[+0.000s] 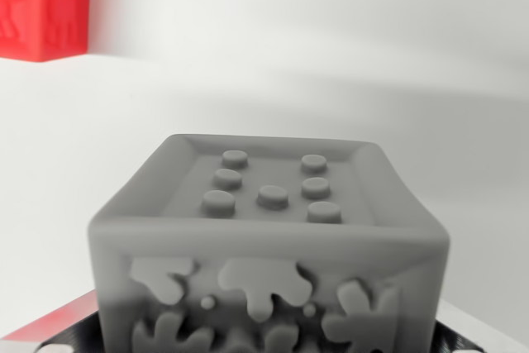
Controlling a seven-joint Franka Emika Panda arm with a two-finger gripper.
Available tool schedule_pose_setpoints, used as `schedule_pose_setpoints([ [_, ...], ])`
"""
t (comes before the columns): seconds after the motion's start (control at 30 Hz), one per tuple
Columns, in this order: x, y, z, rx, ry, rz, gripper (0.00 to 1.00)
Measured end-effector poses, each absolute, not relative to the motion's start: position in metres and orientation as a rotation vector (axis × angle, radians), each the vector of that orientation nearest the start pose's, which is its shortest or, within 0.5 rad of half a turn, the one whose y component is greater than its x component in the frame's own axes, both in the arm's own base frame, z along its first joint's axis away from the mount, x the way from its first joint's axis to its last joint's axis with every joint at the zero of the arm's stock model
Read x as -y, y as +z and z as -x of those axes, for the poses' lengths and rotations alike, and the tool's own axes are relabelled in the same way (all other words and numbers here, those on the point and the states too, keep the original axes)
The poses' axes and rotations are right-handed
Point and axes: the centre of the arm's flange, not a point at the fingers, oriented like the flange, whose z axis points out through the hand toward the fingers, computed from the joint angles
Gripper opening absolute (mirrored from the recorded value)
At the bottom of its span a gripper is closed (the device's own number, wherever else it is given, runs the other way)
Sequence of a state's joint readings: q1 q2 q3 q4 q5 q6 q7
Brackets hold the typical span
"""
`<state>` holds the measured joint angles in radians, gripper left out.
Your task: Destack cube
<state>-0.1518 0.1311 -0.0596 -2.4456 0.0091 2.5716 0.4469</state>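
A grey cube (269, 237) fills the lower middle of the wrist view, close to the camera. Its top face is recessed and carries several round studs; its front face has raised blob shapes. It is held between the gripper fingers (50, 332), which show only at the bottom corners. A red cube (41, 6) stands farther off at the wrist view's top left, cut by the frame edge. The gripper fingers appear on either side of the grey cube.
A plain white surface (331, 113) lies around and behind the cubes. A soft shadow band crosses it behind the grey cube.
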Motion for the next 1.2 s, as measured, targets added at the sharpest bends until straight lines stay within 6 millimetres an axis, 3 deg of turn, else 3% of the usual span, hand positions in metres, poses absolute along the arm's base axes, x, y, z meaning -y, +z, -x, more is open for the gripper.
schedule_pose_setpoints([
  [1.2,0.164,0.234,-0.448,-0.949,0.008,2.997,0.00],
])
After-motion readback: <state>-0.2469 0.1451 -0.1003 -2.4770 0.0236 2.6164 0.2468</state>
